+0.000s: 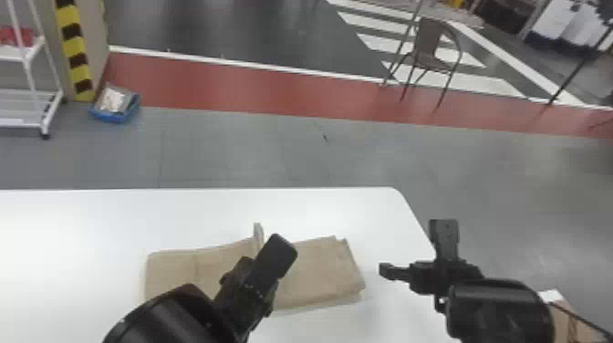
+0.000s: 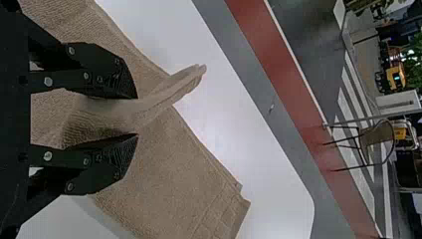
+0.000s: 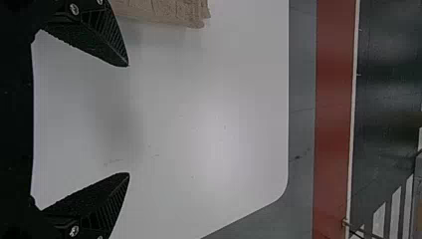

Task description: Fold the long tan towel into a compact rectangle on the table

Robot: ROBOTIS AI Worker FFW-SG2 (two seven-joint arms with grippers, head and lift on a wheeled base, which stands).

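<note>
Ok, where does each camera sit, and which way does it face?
Head view: on the head, facing forward and down at the table and towel; both arms show.
Left wrist view: on that wrist, facing past the left gripper over the towel.
Right wrist view: on that wrist, facing past the open right gripper across the table.
Head and left wrist views share the chair.

High above the table, the head view faced forward and down; closer in, both wrist views shared its rounded corner!
</note>
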